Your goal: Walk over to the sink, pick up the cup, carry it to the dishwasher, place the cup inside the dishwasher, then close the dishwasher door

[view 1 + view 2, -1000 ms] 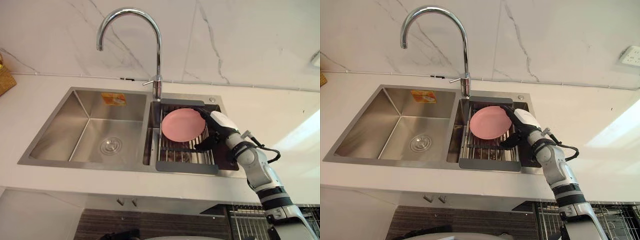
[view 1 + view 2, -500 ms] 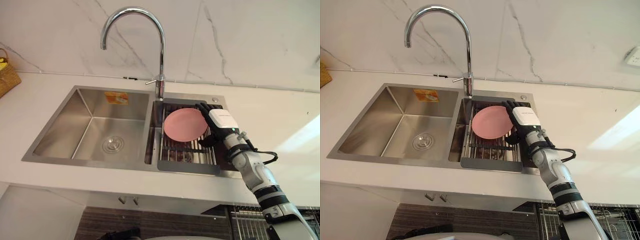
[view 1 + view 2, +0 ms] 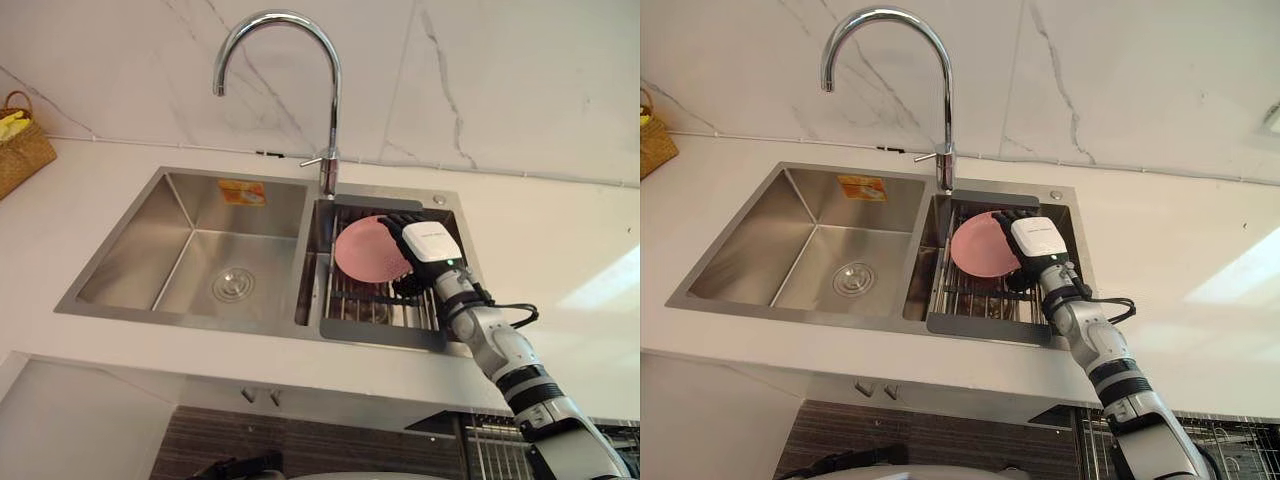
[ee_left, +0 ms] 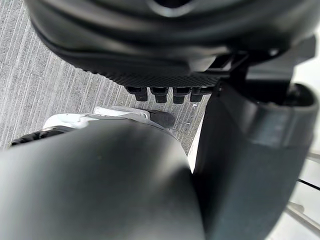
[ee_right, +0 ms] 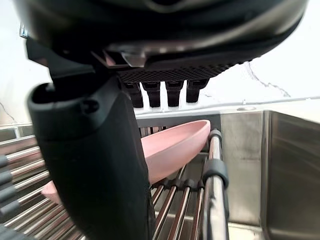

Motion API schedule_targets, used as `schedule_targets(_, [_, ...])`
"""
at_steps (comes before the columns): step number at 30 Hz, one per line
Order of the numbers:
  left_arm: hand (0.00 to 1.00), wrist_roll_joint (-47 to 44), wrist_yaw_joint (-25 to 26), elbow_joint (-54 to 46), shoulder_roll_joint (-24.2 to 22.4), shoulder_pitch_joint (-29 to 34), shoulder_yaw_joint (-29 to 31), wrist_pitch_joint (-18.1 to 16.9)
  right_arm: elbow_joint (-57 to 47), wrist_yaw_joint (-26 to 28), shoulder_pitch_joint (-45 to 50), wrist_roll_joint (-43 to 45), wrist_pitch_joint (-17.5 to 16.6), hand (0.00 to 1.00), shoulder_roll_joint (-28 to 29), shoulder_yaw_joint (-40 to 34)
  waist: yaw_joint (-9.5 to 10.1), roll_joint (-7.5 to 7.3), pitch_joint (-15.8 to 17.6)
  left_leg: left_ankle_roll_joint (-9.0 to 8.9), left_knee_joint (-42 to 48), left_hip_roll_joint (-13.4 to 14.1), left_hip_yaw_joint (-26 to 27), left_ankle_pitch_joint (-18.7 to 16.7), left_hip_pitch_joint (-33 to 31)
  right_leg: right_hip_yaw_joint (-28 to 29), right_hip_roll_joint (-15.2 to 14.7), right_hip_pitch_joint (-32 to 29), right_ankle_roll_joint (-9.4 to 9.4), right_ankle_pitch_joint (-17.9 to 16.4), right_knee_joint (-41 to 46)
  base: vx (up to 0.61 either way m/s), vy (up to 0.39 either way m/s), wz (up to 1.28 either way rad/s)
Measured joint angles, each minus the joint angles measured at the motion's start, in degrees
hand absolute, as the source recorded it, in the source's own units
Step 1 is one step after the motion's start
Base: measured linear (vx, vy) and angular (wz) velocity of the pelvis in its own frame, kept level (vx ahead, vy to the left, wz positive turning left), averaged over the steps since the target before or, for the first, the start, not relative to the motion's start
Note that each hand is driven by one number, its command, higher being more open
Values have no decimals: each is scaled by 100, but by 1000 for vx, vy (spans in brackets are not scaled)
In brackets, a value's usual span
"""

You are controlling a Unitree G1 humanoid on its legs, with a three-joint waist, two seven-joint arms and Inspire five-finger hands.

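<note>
Starting pickup: unclenched right hand (image 3: 430, 243) is around the rim of the pink plate (image 3: 362, 250) by the faucet (image 3: 334, 120); rim grip probably next.

A white counter (image 3: 560, 250) carries a steel sink (image 3: 130, 250) with two basins, set into it. A curved faucet (image 3: 330, 100) stands on the sink's back rim, between the basins. The left basin holds a round drain (image 3: 232, 284), with a sticker (image 3: 243, 192) on its back wall. A rack (image 3: 380, 332) of metal bars sits in the right basin, and a pink plate (image 3: 362, 250) rests tilted on it. A wicker basket (image 3: 20, 150) stands on the counter, well left of the sink.
</note>
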Motion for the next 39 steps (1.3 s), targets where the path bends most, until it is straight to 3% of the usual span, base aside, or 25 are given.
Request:
schedule_targets(9, [100,64,-46,-51,-10,0,0,-57,186,-1354,-29,-857,-64,0,-4,178,75,-5,32,12,-3,-2,-40,18,-11,-41,1,17,0,-1,0,-6,-7,2])
schedule_targets(23, [100,233,-122,-86,-19,1,-16,-165,199,-1809,-28,-1021,-270,0,-81,222,111,-15,44,17,-2,-17,-73,22,-28,-64,-33,22,1,-1,-5,0,-2,1])
schedule_targets(27, [100,234,-126,-113,-17,14,-13,-164,-355,-1902,48,-997,-424,0,-405,190,81,-22,48,16,-2,-10,-9,21,-28,7,-31,-5,0,0,-4,0,0,-6])
schedule_targets(33, [100,406,-215,-136,21,58,4,-164,-2210,-1962,691,-602,-709,0,-790,-692,-93,-42,54,85,11,37,551,-32,8,398,17,-218,-16,11,41,6,-1,-31])
schedule_targets(36, [100,446,-232,-64,55,54,-34,-163,-2919,-1962,1232,-280,-751,0,-1049,-1618,-236,-56,47,130,-4,47,877,-114,66,744,11,-439,-17,9,172,14,10,-54])
schedule_targets(39, [100,452,-236,116,152,8,-223,-162,-3337,-1963,1758,44,-741,0,-1120,-2656,-511,-70,29,144,-2,31,1204,-189,172,1076,4,-639,-18,6,362,36,31,-59])
